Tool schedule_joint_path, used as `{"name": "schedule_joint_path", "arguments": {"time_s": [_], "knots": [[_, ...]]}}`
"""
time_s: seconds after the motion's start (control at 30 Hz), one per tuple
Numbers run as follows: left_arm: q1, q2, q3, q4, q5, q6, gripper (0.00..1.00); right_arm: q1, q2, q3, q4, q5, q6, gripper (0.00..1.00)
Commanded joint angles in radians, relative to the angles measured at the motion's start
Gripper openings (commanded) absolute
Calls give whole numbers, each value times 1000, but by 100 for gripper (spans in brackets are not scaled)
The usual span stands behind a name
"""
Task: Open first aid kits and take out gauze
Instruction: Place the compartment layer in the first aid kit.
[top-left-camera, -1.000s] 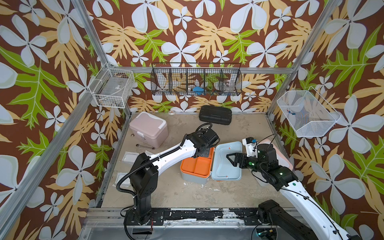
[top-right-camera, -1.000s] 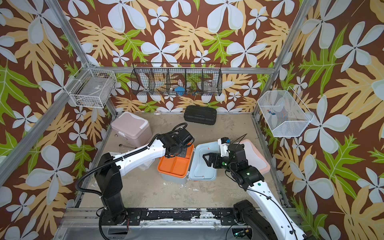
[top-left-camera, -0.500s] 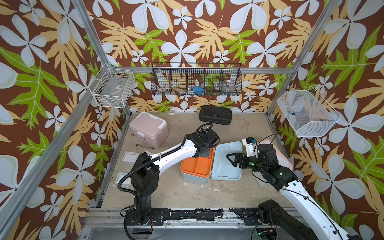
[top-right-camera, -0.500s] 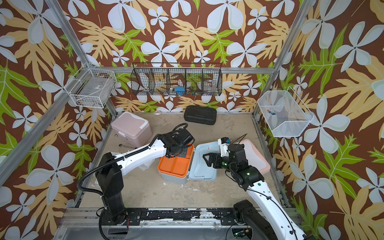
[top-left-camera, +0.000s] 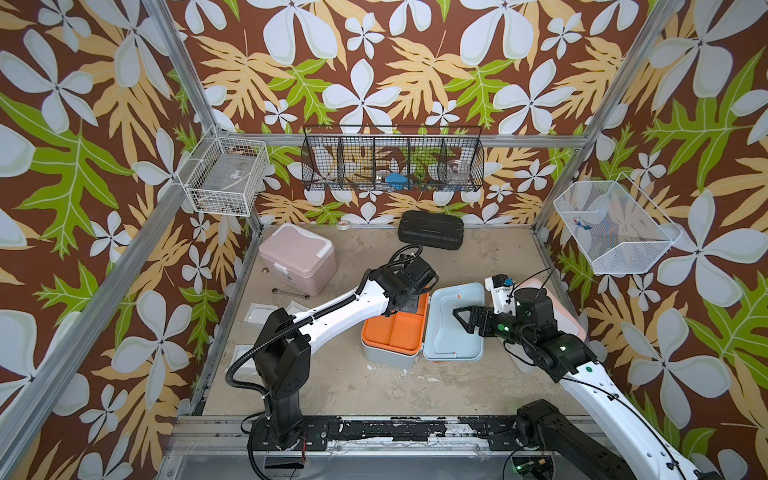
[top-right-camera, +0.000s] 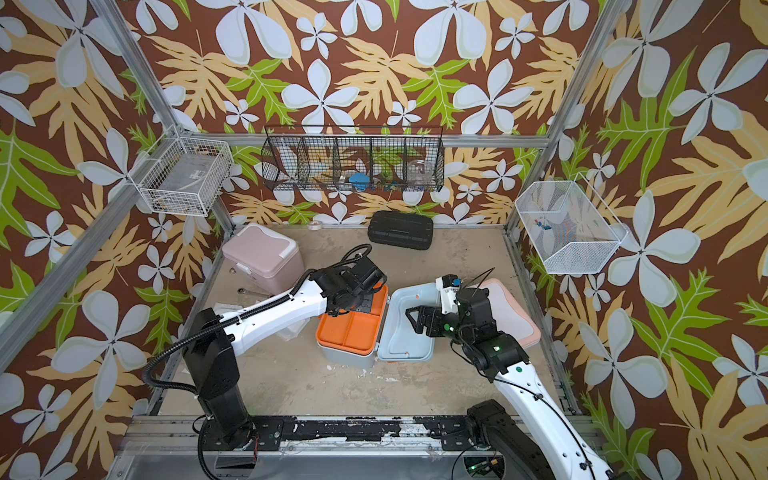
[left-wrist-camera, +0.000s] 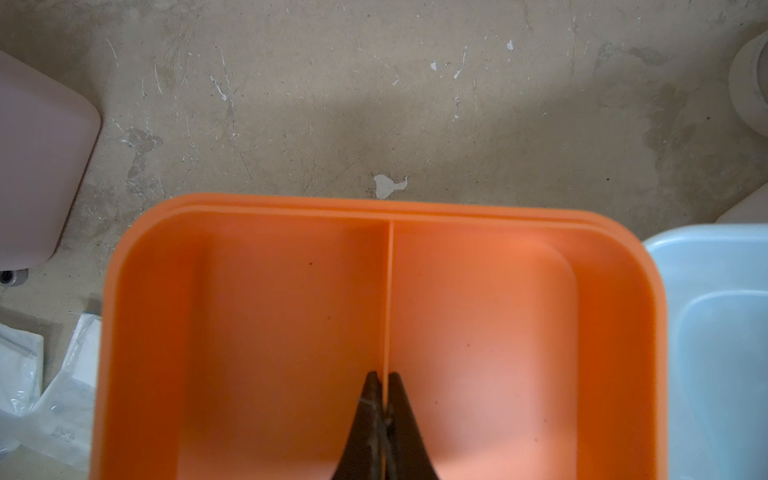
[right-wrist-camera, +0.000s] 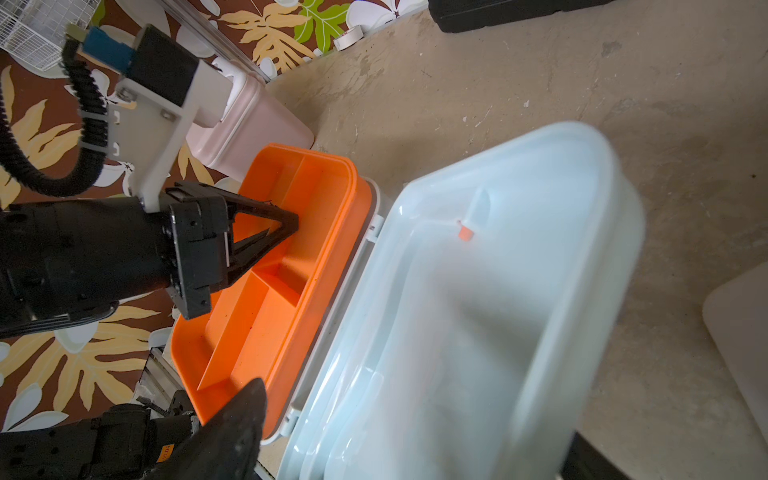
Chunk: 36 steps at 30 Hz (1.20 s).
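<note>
- Kit (top-left-camera: 384, 359), light blue, at table (top-left-camera: 374, 390) centre, long axis front to back, lid (top-left-camera: 451, 345) lying flat toward the right edge.
- Left hand (left-wrist-camera: 383, 376) pinched on orange tray (top-left-camera: 390, 332) divider.
- Right hand (top-left-camera: 461, 320) spread wide over lid, empty.

Bench (top-right-camera: 353, 386), centre: light blue kit (top-right-camera: 345, 358), open, orange tray (top-right-camera: 349, 330) seated in it, lid (top-right-camera: 409, 334) laid flat toward 3 o'clock. Above the tray: left gripper (top-right-camera: 360, 306), tips hidden. Over the lid: right gripper (top-right-camera: 409, 318). 10 o'clock: pink kit (top-right-camera: 262, 257), shut. 12 o'clock: black ribbed case (top-right-camera: 401, 230). 3 o'clock: white kit (top-right-camera: 513, 318), peach trim, partly behind the right arm (top-right-camera: 498, 353).
</note>
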Motion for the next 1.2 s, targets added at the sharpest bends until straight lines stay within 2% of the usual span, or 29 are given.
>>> {"name": "schedule_joint_path", "arguments": {"time_s": [0.0, 0.3, 0.67, 1.0, 1.03, 1.13, 1.17], "knots": [[0, 5, -14, 20, -3, -16, 0, 1, -3, 0, 1, -2, -11, 88], [0, 3, -78, 58, 8, -31, 0, 1, 1, 5, 0, -2, -11, 88], [0, -36, -78, 81, -27, -38, 0, 1, 0, -5, 4, -2, -5, 88], [1, -31, -149, 124, 18, -55, 0, 1, 3, -1, -1, 0, -12, 88], [0, -33, -151, 124, 19, -57, 1, 2, 4, 0, 1, 0, -12, 88], [0, -48, -155, 125, 24, -55, 13, 1, 9, 2, 1, 0, -11, 88], [0, -58, -154, 121, 28, -55, 20, 2, 10, 4, 0, -1, -11, 88]]}}
